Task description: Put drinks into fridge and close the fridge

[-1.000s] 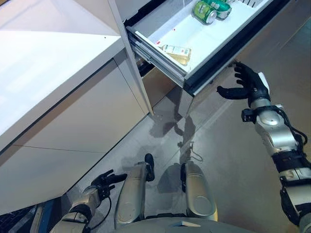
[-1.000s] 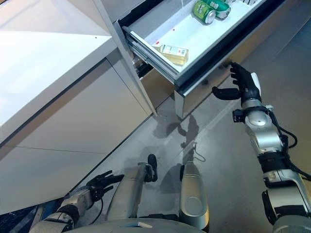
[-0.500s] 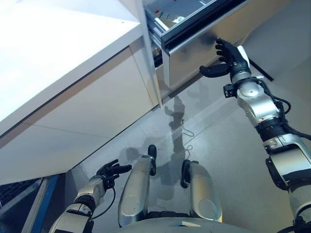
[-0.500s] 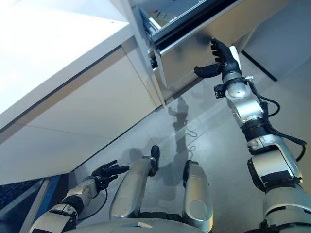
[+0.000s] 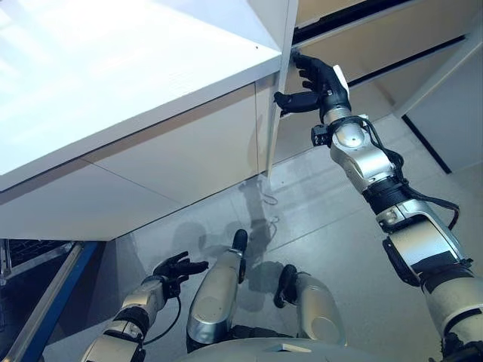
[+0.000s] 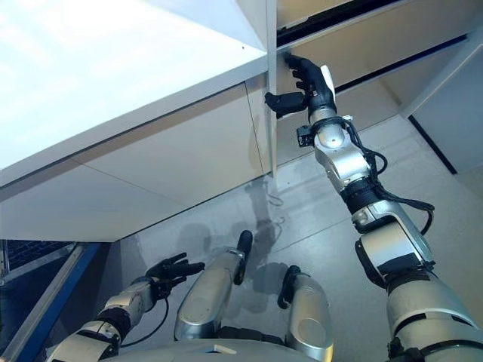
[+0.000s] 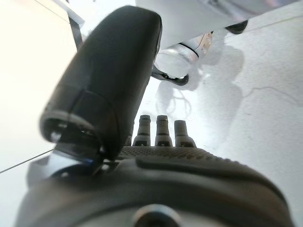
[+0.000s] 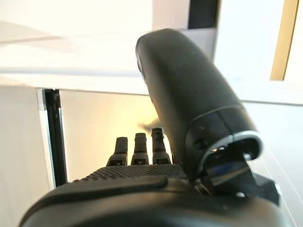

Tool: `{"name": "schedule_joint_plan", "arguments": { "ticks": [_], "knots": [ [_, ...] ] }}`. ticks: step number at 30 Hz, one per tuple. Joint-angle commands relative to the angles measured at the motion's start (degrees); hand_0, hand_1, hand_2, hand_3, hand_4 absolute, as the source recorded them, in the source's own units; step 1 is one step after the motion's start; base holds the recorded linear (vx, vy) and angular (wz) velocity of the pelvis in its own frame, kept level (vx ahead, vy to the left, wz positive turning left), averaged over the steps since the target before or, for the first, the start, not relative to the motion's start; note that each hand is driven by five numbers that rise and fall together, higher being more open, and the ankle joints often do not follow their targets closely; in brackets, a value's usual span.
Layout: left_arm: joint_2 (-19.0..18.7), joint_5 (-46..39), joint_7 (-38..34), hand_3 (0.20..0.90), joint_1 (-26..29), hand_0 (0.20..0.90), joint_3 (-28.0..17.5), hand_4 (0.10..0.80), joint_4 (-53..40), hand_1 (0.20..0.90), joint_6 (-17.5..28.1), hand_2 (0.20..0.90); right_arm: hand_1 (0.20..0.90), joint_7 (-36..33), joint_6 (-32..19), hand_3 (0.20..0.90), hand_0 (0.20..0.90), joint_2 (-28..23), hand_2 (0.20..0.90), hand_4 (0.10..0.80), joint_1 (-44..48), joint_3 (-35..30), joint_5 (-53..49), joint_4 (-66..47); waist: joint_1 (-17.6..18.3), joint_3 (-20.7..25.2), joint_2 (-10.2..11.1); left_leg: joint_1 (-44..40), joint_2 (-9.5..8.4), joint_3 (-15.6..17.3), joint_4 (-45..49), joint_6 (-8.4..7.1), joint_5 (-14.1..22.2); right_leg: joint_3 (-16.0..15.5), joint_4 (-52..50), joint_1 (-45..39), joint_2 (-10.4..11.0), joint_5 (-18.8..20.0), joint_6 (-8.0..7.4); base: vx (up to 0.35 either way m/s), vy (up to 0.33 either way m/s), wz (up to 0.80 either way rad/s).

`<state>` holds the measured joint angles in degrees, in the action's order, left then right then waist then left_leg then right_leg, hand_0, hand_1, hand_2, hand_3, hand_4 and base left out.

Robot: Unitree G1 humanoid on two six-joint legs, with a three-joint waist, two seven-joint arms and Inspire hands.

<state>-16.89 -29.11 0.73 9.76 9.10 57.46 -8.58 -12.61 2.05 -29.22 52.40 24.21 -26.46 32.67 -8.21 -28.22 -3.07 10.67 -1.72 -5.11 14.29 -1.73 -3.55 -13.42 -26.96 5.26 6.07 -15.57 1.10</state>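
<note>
Fridge drawer pushed in, front flush beside the white counter's end panel; drinks out of sight. Right hand's fingertips against the drawer front's upper left corner, fingers straight, thumb splayed. Left hand low above the floor, fingers relaxed, grasping nothing.

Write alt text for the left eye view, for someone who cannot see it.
The robot's right hand, fingers straight, presses its fingertips on the front of a fridge drawer that looks pushed in beside a white counter. Its left hand hangs open and idle low above the grey floor.
</note>
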Motion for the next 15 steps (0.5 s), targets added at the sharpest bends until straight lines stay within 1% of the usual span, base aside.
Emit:
{"name": "schedule_joint_plan", "arguments": {
  "ticks": [1,2,3,4,5,7,9,10,12,13,14,15],
  "knots": [
    [-2.01,1.76,0.81,0.900,-6.25,0.900,1.35,0.800,-1.40,0.900,1.92,0.900,0.900,4.37,-6.24,0.900,0.900,-1.90,0.900,0.800,-4.67,-4.78,0.52,-10.68,1.75,11.68,5.06,-5.64,-1.65,5.02,0.66,3.73,10.62,4.12,14.66,-3.67,-1.79,9.62,-0.92,0.021,0.067,-0.05],
    [-1.88,1.71,1.00,0.900,-7.11,0.900,0.78,0.800,-1.64,0.900,2.13,0.900,0.900,5.39,-6.22,0.900,0.900,-2.50,0.900,0.800,-8.80,-5.75,1.12,-12.14,2.49,12.69,5.39,-6.48,-1.47,5.63,-0.42,3.66,10.34,4.28,15.96,-4.31,-1.84,10.17,-1.25,0.017,0.080,-0.06],
    [-1.48,1.76,0.97,0.900,-8.39,0.900,-0.05,0.800,-2.05,0.900,2.23,0.900,0.900,6.35,-6.26,0.900,0.900,-2.47,0.900,0.800,-14.89,-7.44,1.71,-14.24,3.60,14.04,5.66,-7.57,-1.24,6.40,-1.85,3.66,10.10,4.74,17.44,-4.91,-1.98,10.83,-1.67,0.005,0.080,-0.07],
    [-1.25,2.05,1.28,0.900,-9.27,0.900,-0.64,0.800,-2.22,0.900,2.31,0.900,0.900,6.60,-6.12,0.900,0.900,-1.97,0.900,0.800,-19.40,-8.81,4.27,-15.47,4.42,15.04,5.86,-8.26,-1.05,6.96,-2.74,3.59,9.94,5.07,18.49,-5.33,-2.00,11.42,-2.06,-0.008,0.091,-0.09],
    [-0.72,1.99,1.23,0.900,-10.61,0.900,-1.57,0.800,-2.48,0.900,2.70,0.900,0.900,8.65,-8.46,0.900,0.900,-2.03,0.900,0.800,-26.64,-11.25,7.73,-15.96,5.63,16.29,5.99,-9.41,-0.74,8.00,-4.34,3.59,9.76,5.64,20.04,-5.83,-2.05,12.17,-2.61,-0.033,0.094,-0.15],
    [0.21,2.35,2.06,0.900,-12.82,0.900,-2.94,0.800,-3.08,0.900,3.61,0.900,0.900,12.50,-9.89,0.900,0.900,-1.46,0.900,0.800,-37.64,-14.86,6.26,-16.17,7.36,18.31,6.02,-11.30,-0.42,9.26,-7.14,3.58,9.36,6.55,22.54,-6.61,-2.16,13.47,-3.55,-0.038,0.087,-0.29],
    [0.45,2.13,3.09,0.900,-13.96,0.900,-3.55,0.800,-3.18,0.900,3.94,0.900,0.900,12.50,-9.48,0.900,0.900,0.24,0.900,0.800,-43.64,-17.36,7.22,-14.28,8.57,19.61,5.97,-12.72,-0.14,10.44,-9.02,3.50,9.22,6.99,24.04,-7.15,-2.28,14.21,-4.17,-0.029,0.054,-0.37],
    [0.60,1.47,3.57,0.900,-14.32,0.900,-4.48,0.800,-2.68,0.900,4.29,0.900,0.900,11.93,-10.56,0.900,0.900,1.77,0.900,0.800,-47.21,-18.77,7.99,-12.11,9.52,20.38,5.95,-13.54,0.05,11.21,-10.18,3.43,9.15,7.23,25.01,-7.41,-2.39,14.69,-4.60,-0.032,0.036,-0.45],
    [0.56,0.93,4.84,0.900,-14.85,0.900,-5.58,0.800,-2.35,0.900,4.87,0.900,0.900,10.76,-10.50,0.900,0.900,4.12,0.900,0.800,-51.60,-20.23,8.97,-8.46,10.82,21.26,5.94,-14.76,0.26,12.32,-11.76,3.27,9.13,7.48,26.41,-7.76,-2.52,15.38,-5.13,-0.060,0.018,-0.44],
    [0.38,0.34,6.28,0.900,-14.98,0.900,-5.94,0.800,-1.44,0.900,5.93,0.900,0.900,8.31,-9.91,0.900,0.900,5.41,0.900,0.800,-53.95,-20.48,10.61,-4.37,11.67,21.72,5.91,-15.30,0.42,13.08,-12.67,3.11,9.03,7.63,27.06,-7.78,-2.62,15.74,-5.39,-0.057,0.005,-0.32],
    [0.35,0.33,6.32,0.900,-14.99,0.900,-5.94,0.800,-1.40,0.900,5.97,0.900,0.900,8.27,-9.95,0.900,0.900,5.44,0.900,0.800,-53.95,-20.45,10.64,-4.34,11.64,21.72,5.93,-15.37,0.42,13.12,-12.74,3.10,9.02,7.66,27.09,-7.82,-2.63,15.74,-5.39,-0.066,0.003,-0.44],
    [0.43,-0.27,7.96,0.900,-14.95,0.900,-6.09,0.800,-0.26,0.900,6.99,0.900,0.900,7.17,-9.24,0.900,0.900,6.37,0.900,0.800,-55.34,-20.66,12.87,0.06,12.31,22.06,5.86,-15.77,0.60,13.63,-13.53,3.18,8.99,8.11,27.42,-7.83,-2.86,15.86,-5.47,-0.050,0.004,-0.41]
  ]
}}
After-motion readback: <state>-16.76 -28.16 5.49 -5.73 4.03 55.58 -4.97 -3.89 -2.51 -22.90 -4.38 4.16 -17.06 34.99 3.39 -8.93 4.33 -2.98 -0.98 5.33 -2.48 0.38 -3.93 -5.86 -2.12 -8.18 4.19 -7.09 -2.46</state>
